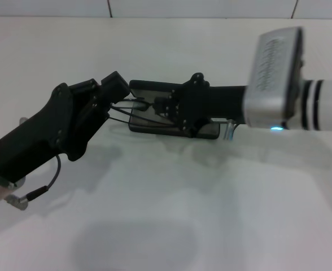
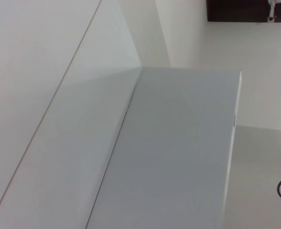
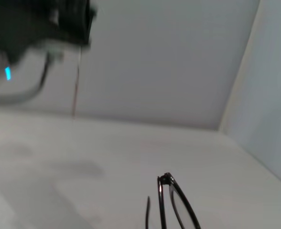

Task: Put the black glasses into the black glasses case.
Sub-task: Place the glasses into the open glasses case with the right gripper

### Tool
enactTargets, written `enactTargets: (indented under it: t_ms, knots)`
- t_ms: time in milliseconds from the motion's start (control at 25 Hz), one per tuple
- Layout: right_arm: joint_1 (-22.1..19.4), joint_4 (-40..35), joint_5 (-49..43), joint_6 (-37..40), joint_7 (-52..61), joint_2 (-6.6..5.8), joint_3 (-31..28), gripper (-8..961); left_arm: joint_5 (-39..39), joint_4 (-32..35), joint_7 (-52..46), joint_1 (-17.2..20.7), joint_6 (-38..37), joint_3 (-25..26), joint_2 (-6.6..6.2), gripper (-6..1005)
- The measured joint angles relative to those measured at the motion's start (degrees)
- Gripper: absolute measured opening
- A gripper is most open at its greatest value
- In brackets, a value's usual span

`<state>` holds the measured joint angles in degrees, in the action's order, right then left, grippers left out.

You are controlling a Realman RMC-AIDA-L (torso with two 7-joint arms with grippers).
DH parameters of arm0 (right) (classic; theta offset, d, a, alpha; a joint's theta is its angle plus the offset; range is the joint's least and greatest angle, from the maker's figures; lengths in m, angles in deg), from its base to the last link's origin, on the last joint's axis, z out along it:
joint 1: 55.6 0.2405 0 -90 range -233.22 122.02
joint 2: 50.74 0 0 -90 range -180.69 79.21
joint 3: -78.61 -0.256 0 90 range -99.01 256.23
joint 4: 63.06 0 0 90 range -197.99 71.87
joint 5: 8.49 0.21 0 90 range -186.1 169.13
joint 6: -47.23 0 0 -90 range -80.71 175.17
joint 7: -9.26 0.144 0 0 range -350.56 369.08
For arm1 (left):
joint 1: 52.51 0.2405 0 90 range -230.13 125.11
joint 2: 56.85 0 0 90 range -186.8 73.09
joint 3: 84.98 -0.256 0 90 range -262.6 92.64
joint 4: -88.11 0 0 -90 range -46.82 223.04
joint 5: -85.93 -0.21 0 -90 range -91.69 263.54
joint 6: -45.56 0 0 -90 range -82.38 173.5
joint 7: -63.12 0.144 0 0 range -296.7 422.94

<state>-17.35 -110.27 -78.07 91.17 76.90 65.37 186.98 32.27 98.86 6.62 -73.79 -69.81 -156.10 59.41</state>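
Black glasses [image 1: 133,110] are hanging over the open black glasses case [image 1: 211,132] near the table's [image 1: 171,214] far edge, my right gripper [image 1: 161,107] seemingly pinching them, needing a gentle lowering inside.

No readable text, label, brand, number or sign anywhere in these views.

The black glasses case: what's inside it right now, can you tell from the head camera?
Partly. The black glasses case lies open; only the right gripper is over it, holding the black glasses. Its lining is mostly covered by the arms.
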Motion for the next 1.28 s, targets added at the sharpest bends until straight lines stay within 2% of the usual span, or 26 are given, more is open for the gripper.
enactTargets:
  t_ms: [40,160,280,800,1280]
  knots:
    - [-0.1,-1.9,-2.2,-4.5,1.7,0.02,2.6,27,0.0,0.0,0.0,0.0,0.0,0.0,0.06,53]
    - [-0.1,-4.9,-7.4,-11.8,5.7,0.04,6.8,27,0.1,-0.1,0.0,-0.1,0.2,0.0,0.14,54]
    - [-0.3,-6.8,-11.1,-15.1,9.3,0.06,9.0,28,0.1,-0.2,0.2,0.1,0.3,0.0,0.15,54]
    - [-8.4,-15.6,-20.4,-18.7,13.4,-0.19,9.0,28,0.0,-0.5,0.3,0.3,0.4,0.0,0.11,54]
    - [-9.2,-14.8,-26.8,-19.5,16.9,-0.21,6.2,29,0.1,-0.6,0.1,0.1,1.0,0.0,0.31,54]
